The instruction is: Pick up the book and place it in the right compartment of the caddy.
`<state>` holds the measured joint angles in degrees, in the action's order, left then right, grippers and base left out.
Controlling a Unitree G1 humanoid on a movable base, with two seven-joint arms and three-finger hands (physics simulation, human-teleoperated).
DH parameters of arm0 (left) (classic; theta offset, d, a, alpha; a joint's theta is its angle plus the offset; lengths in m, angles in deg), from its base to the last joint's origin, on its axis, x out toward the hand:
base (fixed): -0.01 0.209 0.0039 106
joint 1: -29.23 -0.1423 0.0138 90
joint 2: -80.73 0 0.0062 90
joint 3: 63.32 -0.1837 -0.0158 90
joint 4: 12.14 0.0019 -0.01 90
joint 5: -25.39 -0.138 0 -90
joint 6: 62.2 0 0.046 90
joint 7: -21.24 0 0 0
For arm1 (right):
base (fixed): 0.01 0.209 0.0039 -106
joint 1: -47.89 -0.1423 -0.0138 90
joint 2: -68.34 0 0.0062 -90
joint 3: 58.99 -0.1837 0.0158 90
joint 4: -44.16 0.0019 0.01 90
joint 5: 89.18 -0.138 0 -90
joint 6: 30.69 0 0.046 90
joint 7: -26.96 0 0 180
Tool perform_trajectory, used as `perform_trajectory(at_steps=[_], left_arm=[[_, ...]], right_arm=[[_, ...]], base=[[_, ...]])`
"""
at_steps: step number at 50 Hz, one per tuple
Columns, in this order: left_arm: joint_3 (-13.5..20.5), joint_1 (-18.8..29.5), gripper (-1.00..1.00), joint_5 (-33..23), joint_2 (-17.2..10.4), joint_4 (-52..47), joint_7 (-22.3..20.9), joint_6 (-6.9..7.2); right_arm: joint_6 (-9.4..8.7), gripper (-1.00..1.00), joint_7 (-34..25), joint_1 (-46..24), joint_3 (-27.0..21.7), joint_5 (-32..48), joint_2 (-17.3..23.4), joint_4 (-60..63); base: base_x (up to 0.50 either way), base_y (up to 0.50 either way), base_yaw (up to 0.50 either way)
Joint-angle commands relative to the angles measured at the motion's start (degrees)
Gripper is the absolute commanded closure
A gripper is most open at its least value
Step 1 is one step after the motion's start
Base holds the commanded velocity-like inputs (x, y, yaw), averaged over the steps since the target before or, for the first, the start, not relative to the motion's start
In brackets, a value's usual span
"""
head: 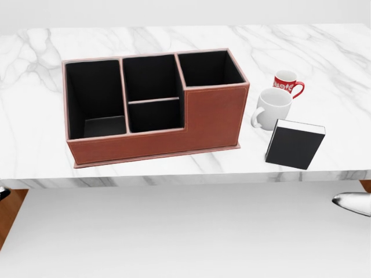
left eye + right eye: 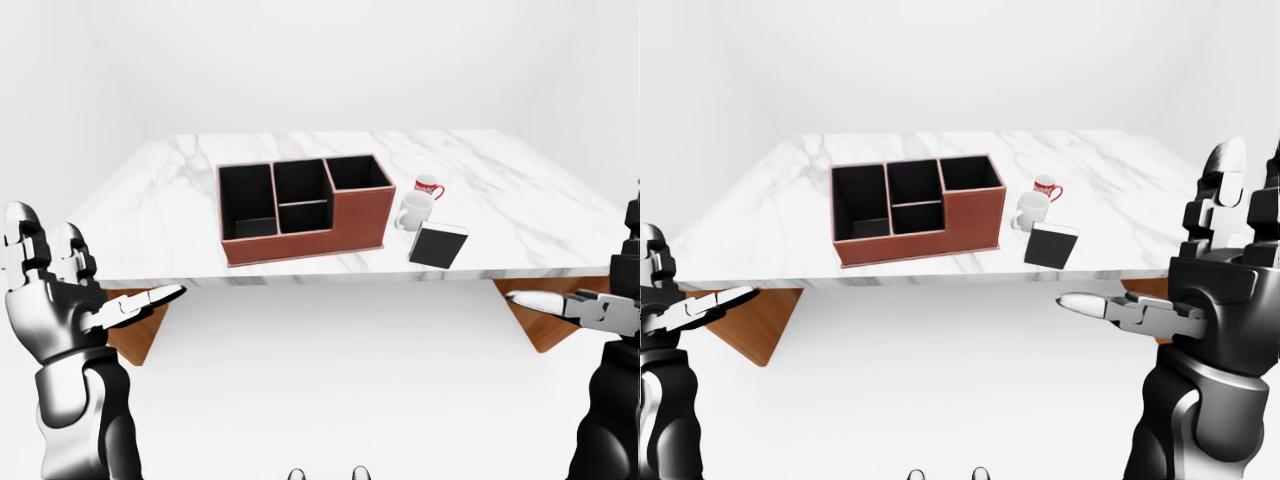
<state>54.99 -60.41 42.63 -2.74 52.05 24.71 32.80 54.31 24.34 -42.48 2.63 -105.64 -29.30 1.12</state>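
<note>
A black book with white page edges stands tilted near the marble table's near edge, leaning toward a white mug. To its left sits the brown caddy with black compartments; its right compartment holds nothing. Both hands are below the table edge and far from the book. My left hand is open at the left of the left-eye view, fingers up and thumb out. Open as well, my right hand is at the right of the right-eye view. In the head view only its thumb tip shows.
A red mug stands just beyond the white mug, right of the caddy. The marble table rests on wooden supports. White floor lies between me and the table.
</note>
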Motion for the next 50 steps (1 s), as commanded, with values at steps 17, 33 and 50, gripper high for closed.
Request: perform_trajectory(at_steps=[17,33,50], left_arm=[[1.3,-0.1,-1.00,1.4,-0.2,-0.8,0.5,0.00],[1.1,-0.2,-1.00,1.3,-0.3,-0.2,0.5,0.00],[1.0,-0.1,-1.00,1.0,-0.2,0.5,0.4,0.00]], right_arm=[[0.00,-1.00,-0.8,-0.1,-2.9,-3.2,0.5,4.6],[0.00,-1.00,-1.0,0.3,-2.4,-3.1,0.2,4.8],[0.00,-1.00,-1.5,0.4,-2.6,-3.1,0.2,4.3]], base=[[0.25,0.00,0.00],[0.25,0.00,0.00],[0.25,0.00,0.00]])
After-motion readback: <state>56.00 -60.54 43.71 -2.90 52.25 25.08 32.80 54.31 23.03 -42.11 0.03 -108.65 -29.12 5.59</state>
